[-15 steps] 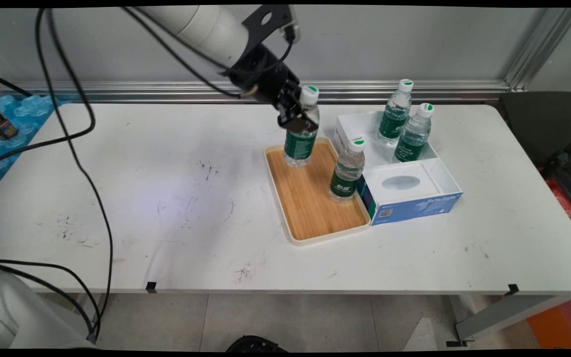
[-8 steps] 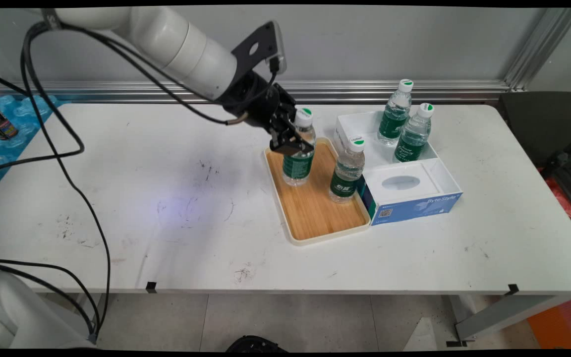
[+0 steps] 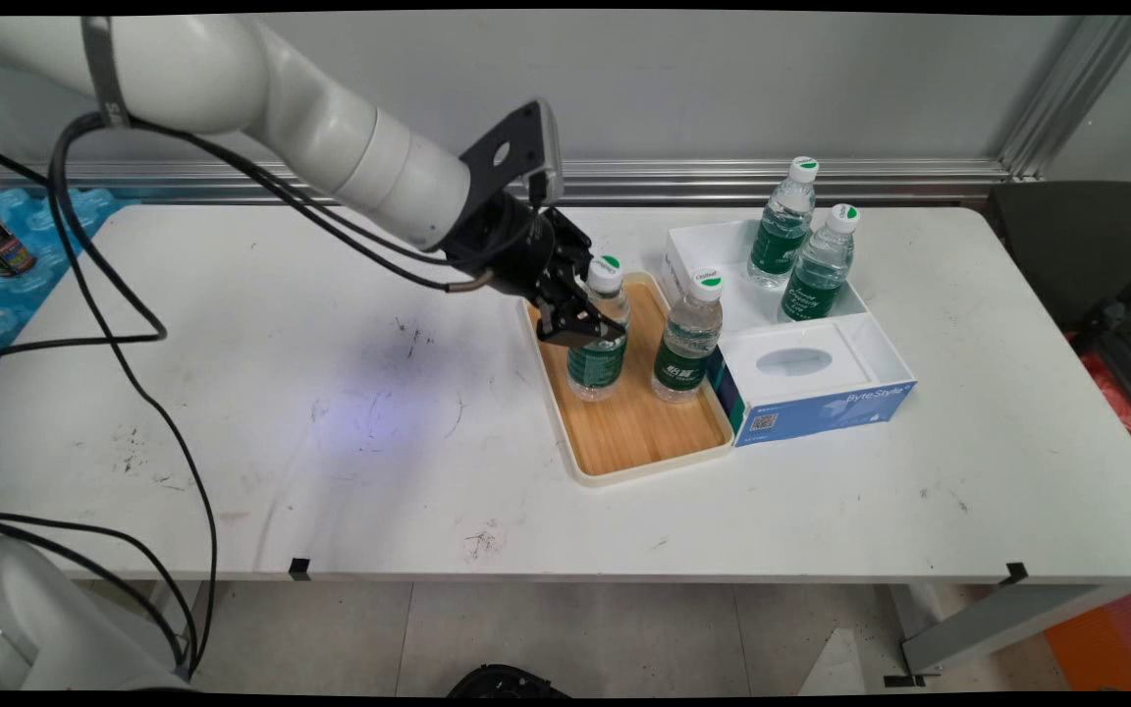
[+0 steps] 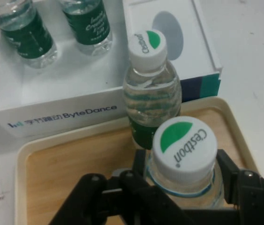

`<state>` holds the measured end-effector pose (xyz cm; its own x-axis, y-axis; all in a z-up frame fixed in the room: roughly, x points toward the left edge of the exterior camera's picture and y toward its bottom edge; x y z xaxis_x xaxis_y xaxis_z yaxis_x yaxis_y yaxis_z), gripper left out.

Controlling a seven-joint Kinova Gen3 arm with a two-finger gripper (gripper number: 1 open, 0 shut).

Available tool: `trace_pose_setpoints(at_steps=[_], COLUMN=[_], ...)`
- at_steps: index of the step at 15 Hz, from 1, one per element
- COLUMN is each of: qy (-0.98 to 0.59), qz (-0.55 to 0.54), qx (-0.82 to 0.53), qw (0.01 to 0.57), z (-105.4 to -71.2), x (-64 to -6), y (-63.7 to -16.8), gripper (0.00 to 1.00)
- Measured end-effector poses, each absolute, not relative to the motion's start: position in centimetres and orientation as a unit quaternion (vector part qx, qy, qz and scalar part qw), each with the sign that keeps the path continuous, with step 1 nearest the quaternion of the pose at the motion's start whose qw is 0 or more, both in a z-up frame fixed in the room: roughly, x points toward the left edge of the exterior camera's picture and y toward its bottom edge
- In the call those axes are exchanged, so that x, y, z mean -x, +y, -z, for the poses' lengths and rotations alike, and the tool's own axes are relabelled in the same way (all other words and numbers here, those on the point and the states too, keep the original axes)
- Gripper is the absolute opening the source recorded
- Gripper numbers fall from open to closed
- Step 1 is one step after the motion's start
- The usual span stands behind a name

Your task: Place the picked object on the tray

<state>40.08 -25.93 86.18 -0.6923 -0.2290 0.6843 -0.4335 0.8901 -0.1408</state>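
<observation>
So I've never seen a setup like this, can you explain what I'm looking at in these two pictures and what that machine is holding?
It is a white robot arm with a black two-finger gripper at its end. The wide picture comes from a fixed camera looking down across a white table. The close-up comes from a camera on the arm's hand, looking along the gripper. The gripper is shut on a water bottle with a green label, standing upright over a wooden tray. A second bottle stands on that tray beside it. To the right is a white box holding two more bottles; its near end is a closed panel with an oval patch.
</observation>
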Motion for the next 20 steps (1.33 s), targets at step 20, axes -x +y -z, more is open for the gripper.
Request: trace_pose_setpoints(at_steps=[20], qy=[-0.898], qz=[-0.147], qx=[-0.191], qw=[0.368], z=[-81.6], x=[-38.9], y=[-26.2], gripper=[0.0])
